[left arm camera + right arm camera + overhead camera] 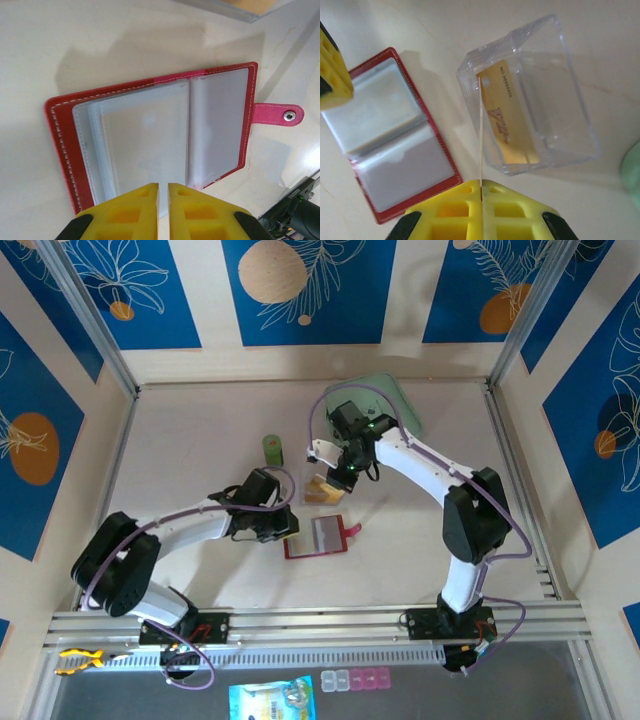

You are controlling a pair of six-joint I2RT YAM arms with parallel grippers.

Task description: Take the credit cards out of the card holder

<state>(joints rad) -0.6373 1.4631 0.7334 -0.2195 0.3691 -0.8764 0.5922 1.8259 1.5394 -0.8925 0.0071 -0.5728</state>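
Note:
The red card holder (60,135) lies open and flat on the table, its greyish clear sleeves (150,135) up and its pink tab (277,114) out to one side. My left gripper (163,189) hovers over the holder's near edge, its jaws a narrow slit apart with nothing between them. My right gripper (482,186) is shut on a thin credit card (480,135), seen edge-on, beside the wall of a clear plastic box (560,90). A tan credit card (507,117) lies inside that box. From above, the holder (318,536) sits by the left gripper's fingers.
A mint-green pouch (395,400) lies at the back behind the right arm. A small green object (272,449) stands left of the box. The left gripper's yellow finger (332,65) shows beside the holder (395,135) in the right wrist view.

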